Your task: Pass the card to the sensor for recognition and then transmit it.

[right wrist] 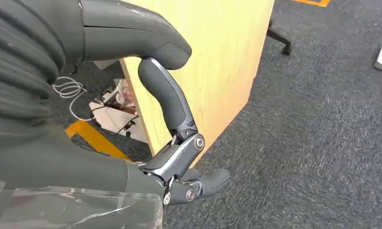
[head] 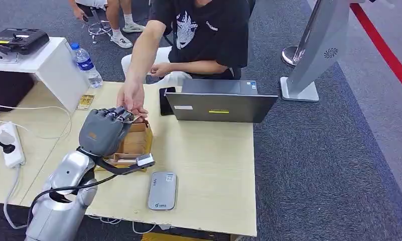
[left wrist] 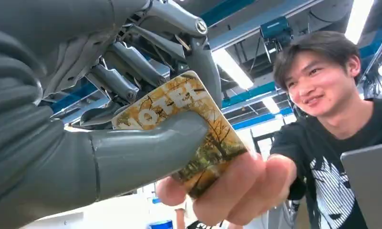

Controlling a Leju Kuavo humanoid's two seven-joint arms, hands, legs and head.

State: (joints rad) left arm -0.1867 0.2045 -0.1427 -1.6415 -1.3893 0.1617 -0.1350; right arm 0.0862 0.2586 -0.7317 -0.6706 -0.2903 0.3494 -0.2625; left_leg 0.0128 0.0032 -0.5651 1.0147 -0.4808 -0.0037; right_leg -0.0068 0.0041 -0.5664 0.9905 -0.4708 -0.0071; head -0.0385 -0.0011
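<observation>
left hand: my left hand (head: 106, 131) pinches the card (left wrist: 186, 129), thumb (left wrist: 146, 152) pressed flat on its printed face, darker fingers (left wrist: 131, 71) behind it
card location: raised above the small cardboard box (head: 137, 140) on the wooden table (head: 209, 165), at the person's reaching hand (head: 131, 98)
person's grip: in my left wrist view their fingers (left wrist: 236, 186) already clamp the card's free end; both of us are on it
right hand: my right hand (right wrist: 179, 162) hangs beside the table's side panel over grey carpet, fingers curled in, holding nothing
sensor: grey reader (head: 162, 191) lies flat near the table's front edge, apart from the card
step (judgement): looks like the handover part; can't confirm the scan from this
card handling (judgement): light, thin, stiff, glossy so slippery under smooth pads; flexes a little, not fragile
where to hold (judgement): pinch across the flat faces at one end, leave the other end free for the taker
risk (judgement): letting go before their grip firms up means a drop
</observation>
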